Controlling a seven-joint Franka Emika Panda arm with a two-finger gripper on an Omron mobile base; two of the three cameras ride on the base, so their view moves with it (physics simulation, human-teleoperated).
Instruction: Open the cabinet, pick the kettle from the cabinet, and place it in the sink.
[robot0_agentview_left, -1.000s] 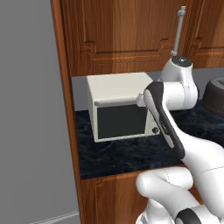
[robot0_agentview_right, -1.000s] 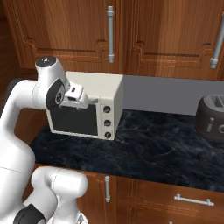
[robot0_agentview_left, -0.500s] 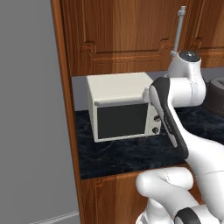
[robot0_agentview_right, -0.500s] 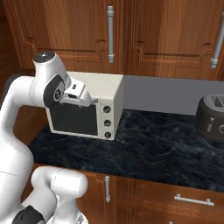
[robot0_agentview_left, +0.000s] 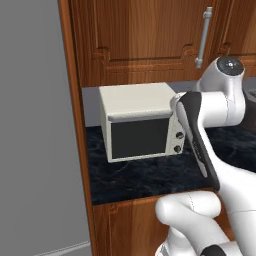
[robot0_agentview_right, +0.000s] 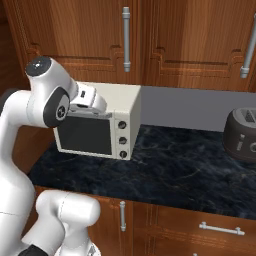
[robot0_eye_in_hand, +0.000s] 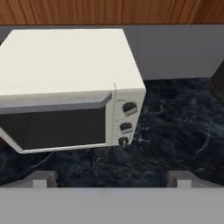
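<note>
You have a microwave (robot0_agentview_right: 97, 122) standing on the counter (robot0_agentview_right: 175, 170), toward its left end and back against the wall. Directly above it hangs the cabinet (robot0_agentview_right: 85, 35), door shut, its bar handle (robot0_agentview_right: 126, 39) over the microwave's right side. Another cabinet door (robot0_agentview_right: 200, 40) sits just to its right. Well apart to the right on the counter stands a toaster (robot0_agentview_right: 242, 135). Drawer fronts (robot0_agentview_right: 215, 227) lie below the counter's front edge.

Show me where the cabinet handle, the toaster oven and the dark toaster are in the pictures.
cabinet handle (robot0_agentview_right: 126, 39): right base view, middle of the grey bar.
toaster oven (robot0_eye_in_hand: 57, 127): hand view, dark glass door.
dark toaster (robot0_agentview_right: 242, 135): right base view, its rounded side.
</note>
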